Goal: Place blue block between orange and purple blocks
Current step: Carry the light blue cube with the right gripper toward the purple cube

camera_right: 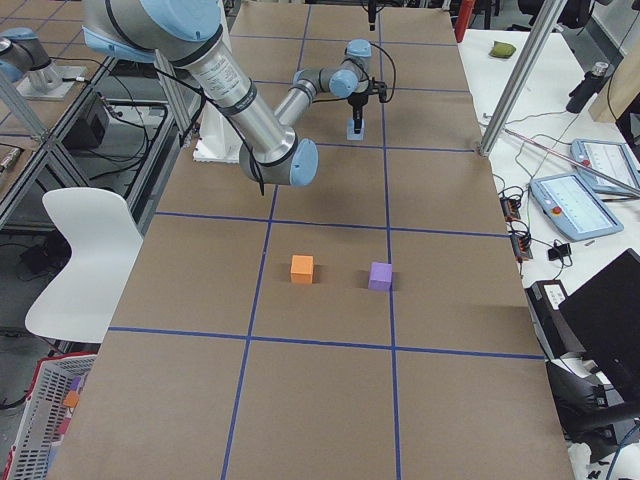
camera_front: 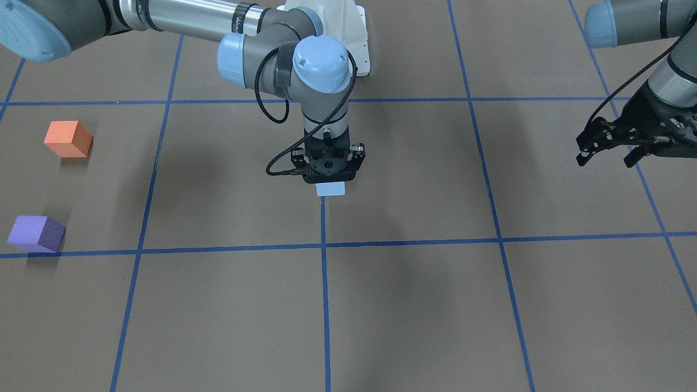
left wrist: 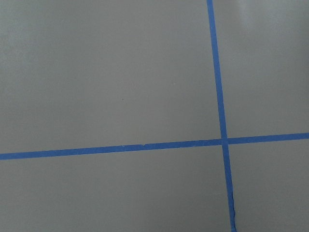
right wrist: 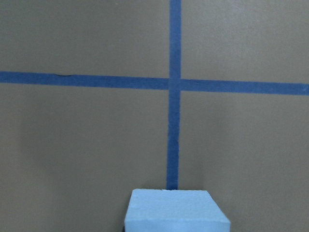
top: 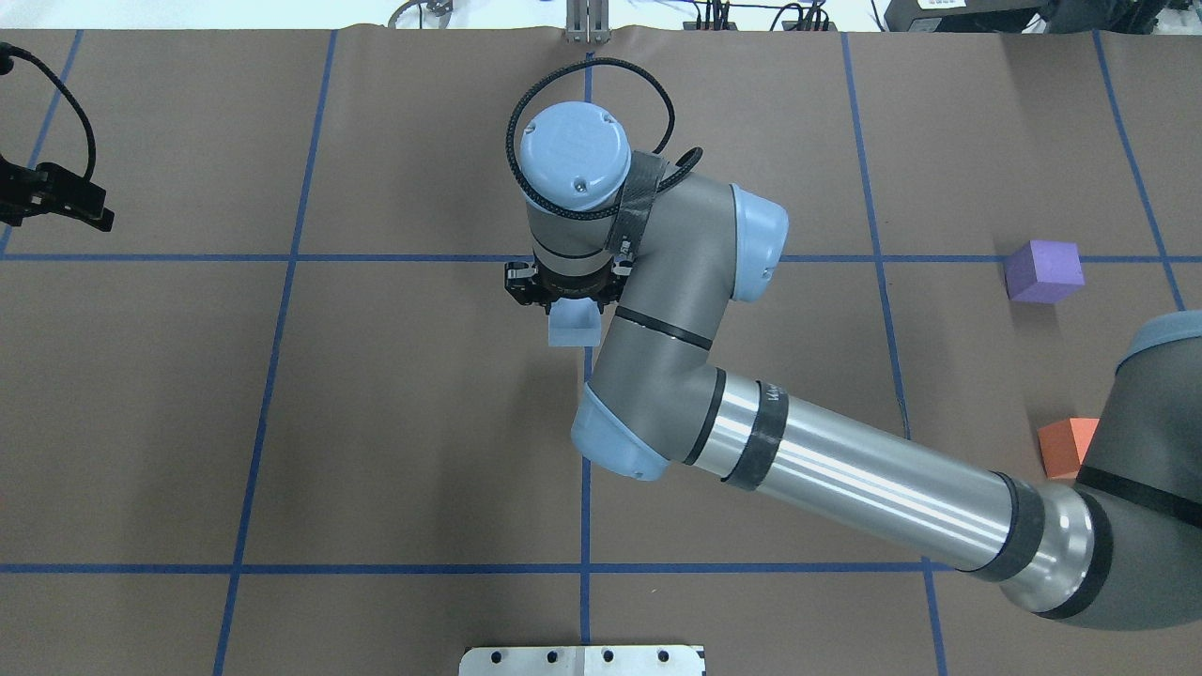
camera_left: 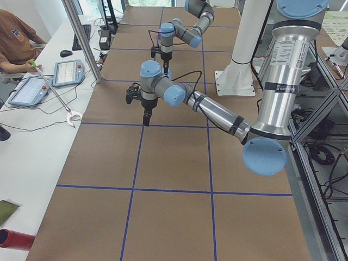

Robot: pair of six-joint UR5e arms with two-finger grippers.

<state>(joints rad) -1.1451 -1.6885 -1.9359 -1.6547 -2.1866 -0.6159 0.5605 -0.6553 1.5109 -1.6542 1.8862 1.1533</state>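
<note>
blue block: above the middle of the table, over the centre tape line, held in the right gripper.
right gripper: points straight down over the block; the block's top shows just below its body; fingers closed on the block, holding it off the table.
orange block: well apart from the blue block, at the robot's right end.
purple block: near the orange block, a bare gap between them.
left gripper: fingers spread, holding nothing, far at the opposite end.
</note>
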